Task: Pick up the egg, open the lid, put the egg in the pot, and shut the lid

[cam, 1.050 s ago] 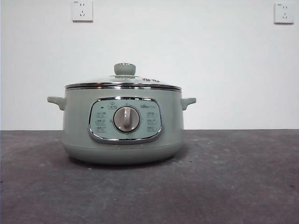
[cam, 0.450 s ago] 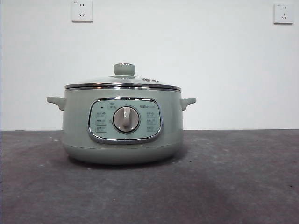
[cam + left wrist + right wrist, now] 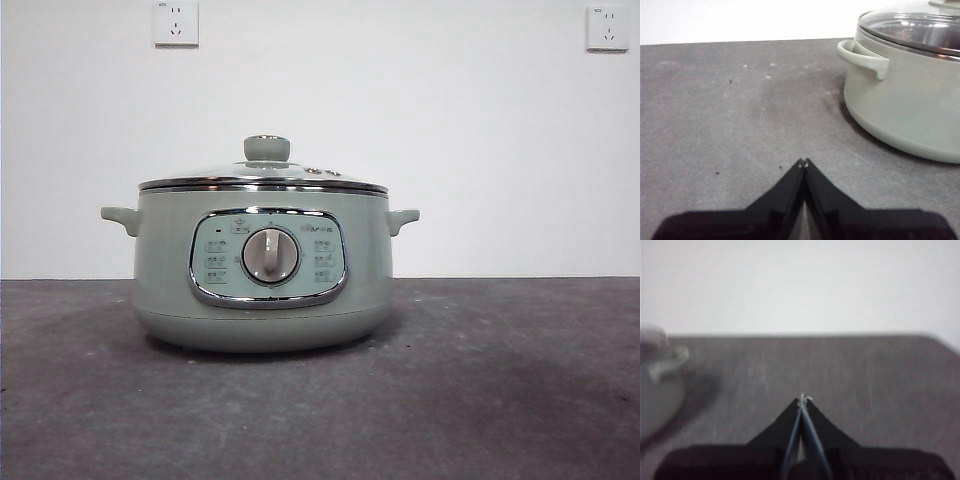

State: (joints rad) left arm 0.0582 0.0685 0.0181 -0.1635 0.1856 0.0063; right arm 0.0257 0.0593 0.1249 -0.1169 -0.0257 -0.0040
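The sage-green pot [image 3: 262,290] stands in the middle of the dark table with its dial facing the front camera. The glass lid [image 3: 265,176] sits closed on it, its green knob [image 3: 267,148] on top. The pot [image 3: 905,105] and lid [image 3: 915,27] also show in the left wrist view. My left gripper [image 3: 803,161] is shut and empty over bare table beside the pot's handle [image 3: 862,56]. My right gripper [image 3: 802,399] is shut and empty on the pot's other side; a pot handle [image 3: 667,362] shows blurred there. The egg is out of view.
The table [image 3: 500,380] is dark grey with a few small specks [image 3: 730,80]. A white wall stands behind it with two sockets [image 3: 176,22] high up. Neither arm shows in the front view.
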